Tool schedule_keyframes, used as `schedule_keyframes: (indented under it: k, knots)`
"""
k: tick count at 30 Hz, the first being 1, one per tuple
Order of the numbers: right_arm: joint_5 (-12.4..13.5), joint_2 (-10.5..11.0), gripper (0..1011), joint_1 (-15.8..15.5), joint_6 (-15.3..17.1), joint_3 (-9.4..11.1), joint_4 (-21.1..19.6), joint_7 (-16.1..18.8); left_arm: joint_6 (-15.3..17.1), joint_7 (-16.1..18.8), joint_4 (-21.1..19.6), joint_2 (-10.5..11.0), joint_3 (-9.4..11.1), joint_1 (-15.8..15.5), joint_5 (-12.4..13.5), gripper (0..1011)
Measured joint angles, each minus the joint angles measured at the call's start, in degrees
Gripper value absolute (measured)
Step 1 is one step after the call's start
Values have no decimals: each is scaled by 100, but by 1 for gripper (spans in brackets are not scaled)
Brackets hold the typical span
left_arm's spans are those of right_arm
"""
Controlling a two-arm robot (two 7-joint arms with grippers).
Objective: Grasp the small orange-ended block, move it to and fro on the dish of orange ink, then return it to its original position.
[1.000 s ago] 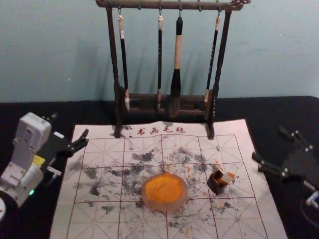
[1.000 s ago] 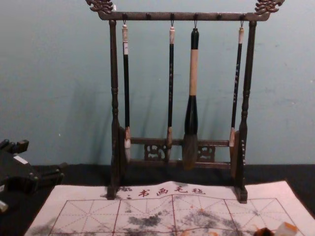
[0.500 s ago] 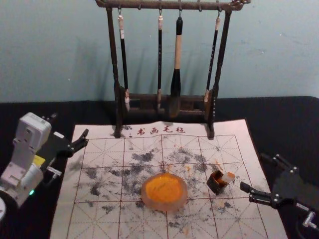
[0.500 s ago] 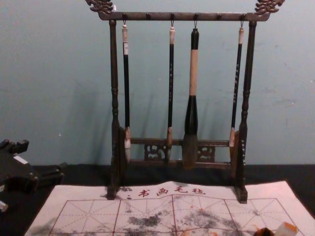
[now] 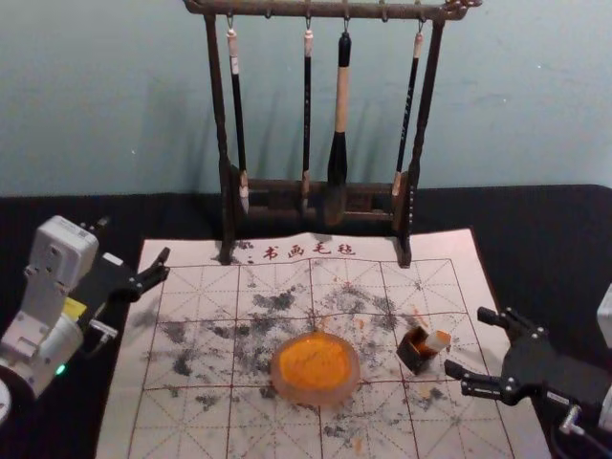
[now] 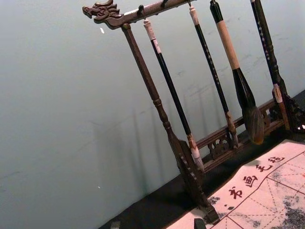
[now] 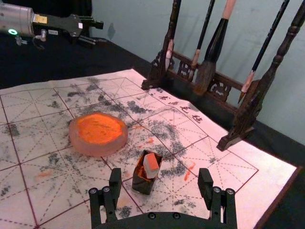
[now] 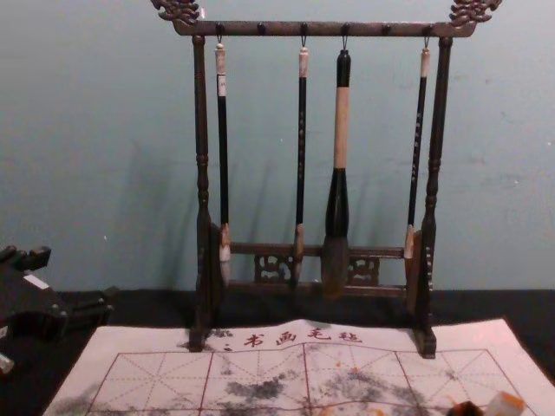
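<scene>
Your target, the small orange-ended block (image 7: 151, 163), leans in the open mouth of a dark box (image 7: 142, 185), with its orange end up. You're at the approach, before the grasp. Just short of the box, on the robot's right, the right gripper (image 5: 469, 342) has its fingers spread and nothing between them. In its wrist view, block and box lie ahead, between the lines of the two fingers.

Next, you'd want to bring that gripper in level, with one finger on each side of the block, then close gently on the pale body. Watch the box: a low or skewed reach could catch its rim and tip it. After that comes the dish of orange ink (image 5: 320, 393), a short way to the robot's left of the box.

Box and dish sit on a gridded paper mat (image 5: 206, 435), smudged with black and orange. Your left gripper (image 5: 134, 239) is parked by the mat's left edge, fingers apart and empty. Behind stands a wooden rack (image 8: 321, 29) with four brushes hanging, on a dark cloth (image 5: 555, 215) against a pale blue-green wall (image 5: 96, 96).
</scene>
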Motion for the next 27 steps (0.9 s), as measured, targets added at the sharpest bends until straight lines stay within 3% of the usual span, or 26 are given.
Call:
schedule_keyframes:
  k: [9, 27]
  knots:
    - [-130, -213, 1000, 260, 26, -10, 346, 182, 0, 0, 0, 0, 0, 0, 0, 1001]
    - [-278, -505, 1000, 551, 26, -26, 656, 495, 0, 0, 0, 0, 0, 0, 0, 1001]
